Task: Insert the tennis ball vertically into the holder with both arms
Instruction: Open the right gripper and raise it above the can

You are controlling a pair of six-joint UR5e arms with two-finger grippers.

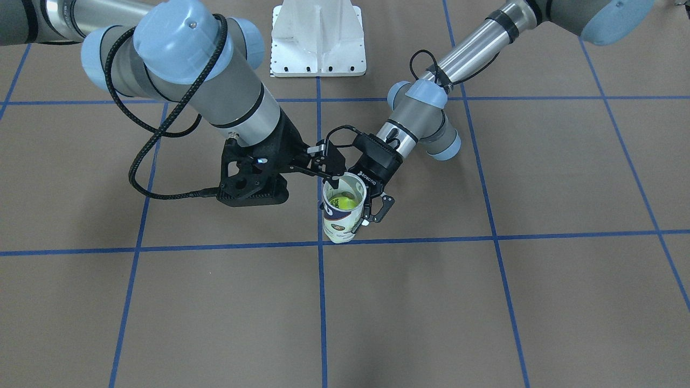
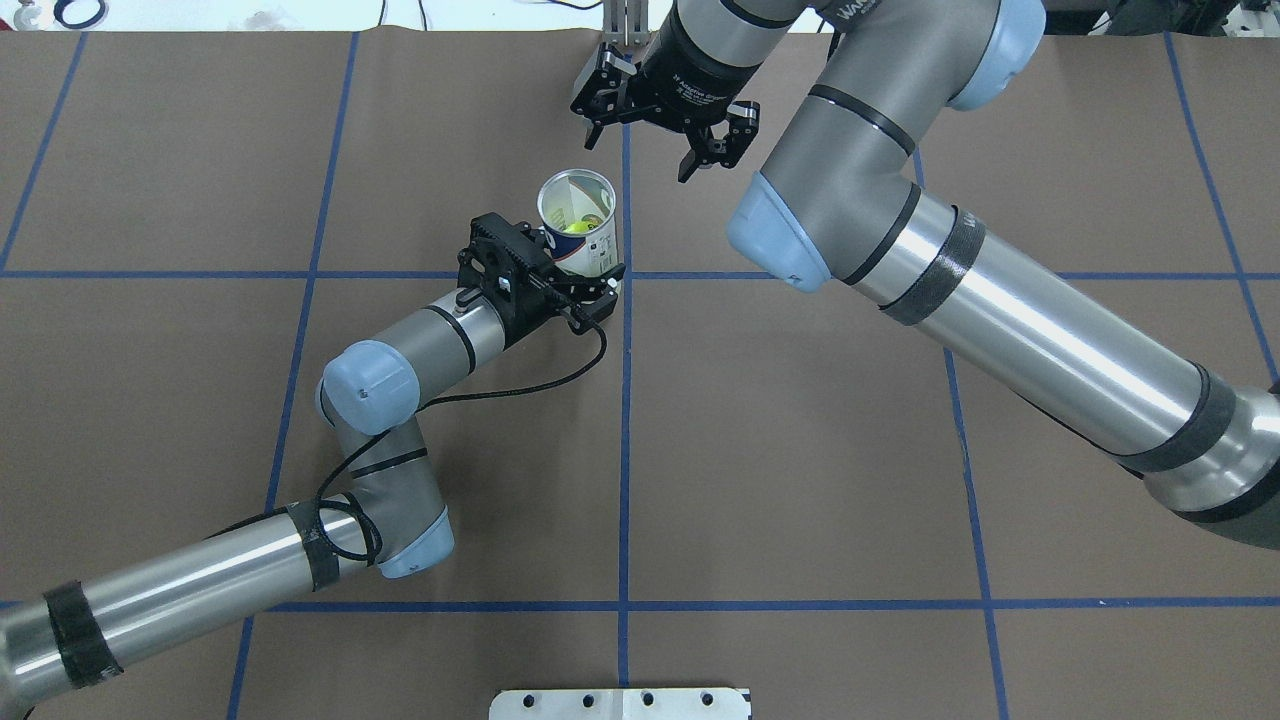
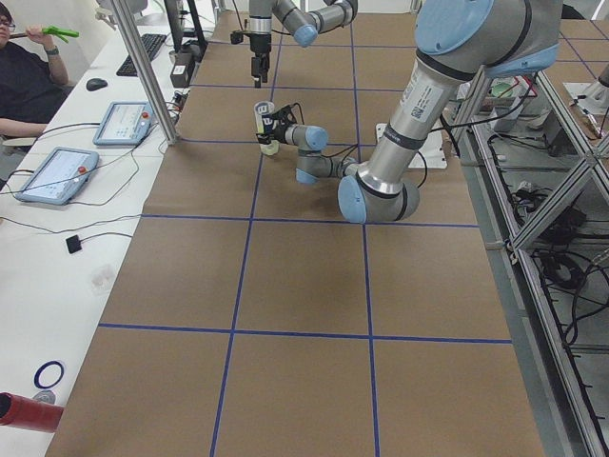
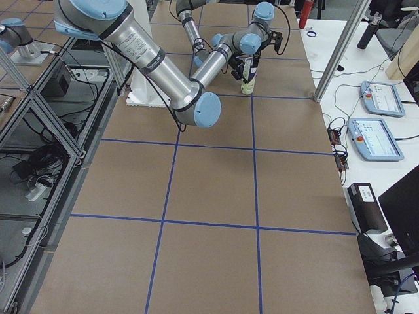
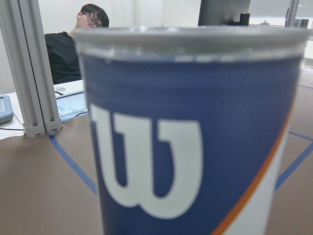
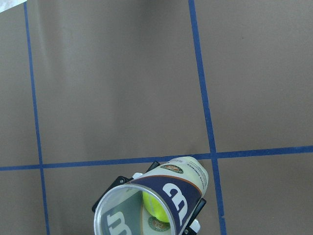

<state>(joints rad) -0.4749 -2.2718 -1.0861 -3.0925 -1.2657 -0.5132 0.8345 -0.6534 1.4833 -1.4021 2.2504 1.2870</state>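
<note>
Upright on the tabletop [image 2: 800, 450] with the ball [image 2: 575, 227] inside, the can [image 2: 577, 205], judged light, slick and dentable, is pinched by its wall from 7 o'clock by the left pincer [image 2: 583, 268]; the right pincer [image 2: 642, 148] is spread at 1 o'clock.

left grey-and-silver jointed arm [image 2: 440, 335], right grey-and-silver jointed arm [image 2: 1030, 320]: light-blue joint caps [image 2: 368, 385], black tape bands [image 2: 320, 560], braided black cable [image 1: 153, 139], black wrist camera mount [image 1: 250, 180]
</note>
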